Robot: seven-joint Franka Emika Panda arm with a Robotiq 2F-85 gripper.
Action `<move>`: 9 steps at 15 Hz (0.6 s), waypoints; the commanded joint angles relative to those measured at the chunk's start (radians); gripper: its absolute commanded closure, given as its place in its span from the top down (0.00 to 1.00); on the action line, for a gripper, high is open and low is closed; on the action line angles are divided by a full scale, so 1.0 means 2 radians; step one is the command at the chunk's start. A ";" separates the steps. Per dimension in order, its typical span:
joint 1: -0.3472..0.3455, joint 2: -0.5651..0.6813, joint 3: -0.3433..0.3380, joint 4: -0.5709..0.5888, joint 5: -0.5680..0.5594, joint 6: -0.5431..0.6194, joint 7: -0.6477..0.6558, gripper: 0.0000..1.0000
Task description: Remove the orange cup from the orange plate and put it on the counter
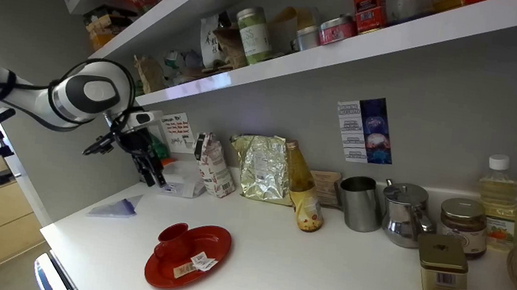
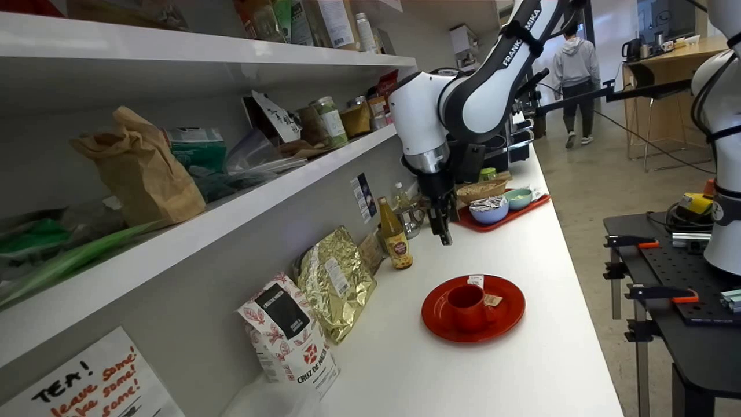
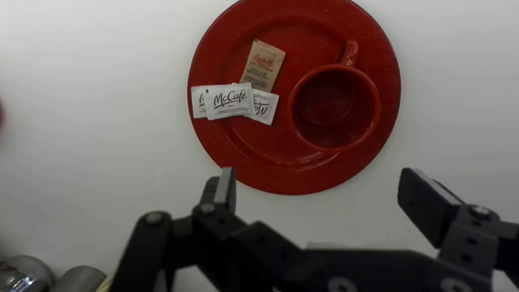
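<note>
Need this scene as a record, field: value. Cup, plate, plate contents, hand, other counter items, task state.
target: orange cup, upright, handle toward the top of the wrist view
support: orange plate, resting on the white counter
also on plate: white McCafé packets, tan packet
hand: open, holding nothing, raised above the counter, touching neither cup nor plate
other counter items: gold foil bag, bottle, metal pitcher
task state: not done; cup is on the plate
</note>
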 commanded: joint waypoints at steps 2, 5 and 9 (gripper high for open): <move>0.023 0.064 -0.010 0.020 -0.010 -0.001 0.020 1.00; 0.032 0.085 -0.015 0.017 -0.004 0.000 0.019 1.00; 0.035 0.095 -0.030 0.014 -0.006 -0.001 0.017 1.00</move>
